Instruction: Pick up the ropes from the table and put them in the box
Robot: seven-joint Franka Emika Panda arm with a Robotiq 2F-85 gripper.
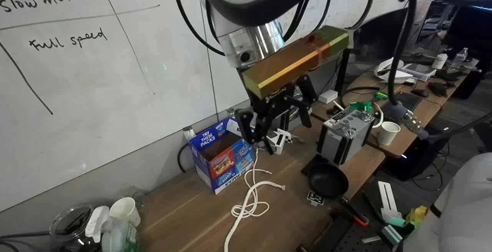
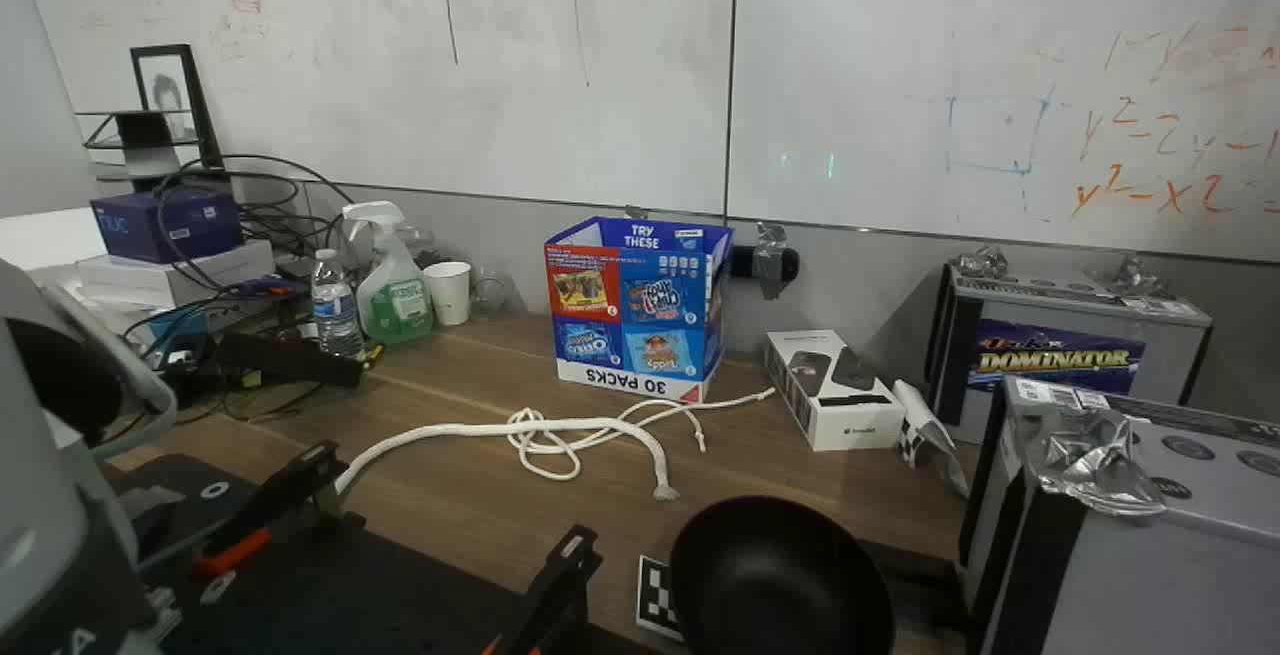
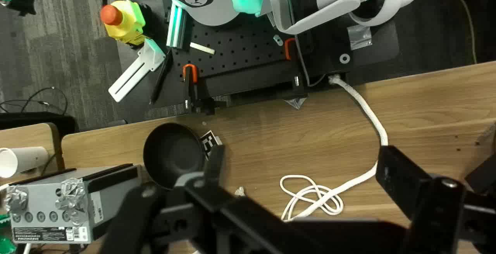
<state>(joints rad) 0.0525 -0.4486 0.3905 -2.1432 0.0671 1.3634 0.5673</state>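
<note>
Gripper bulks across the bottom of my wrist view: black, angular links, jaws spread wide apart. In an exterior view I see it hanging above the table, a gold bar with flat faces set over its linkage.

Table: wood, streaky grain. Rope and cord, both white, lie on it, outside the box, near its printed front. Rope thick, woven skin, long bends, one tip flared near the pan, the other end by the black plate, which is drilled in rows. Cord thin, smooth, slack loops, rope crossing over it. One cord tail runs toward the white carton; whether they touch, I can't tell.

Box: card, square corners, blue rim, upright, top uncovered, brown inside; front lettering upside down.

Pan: round, matte black, checkered tag just beside it. Grey case: boxy, crumpled silver patches on top. Spray bottle: clear plastic, green liquid, beside a white cup. Whiteboard behind it all: smooth, marker-scrawled.
</note>
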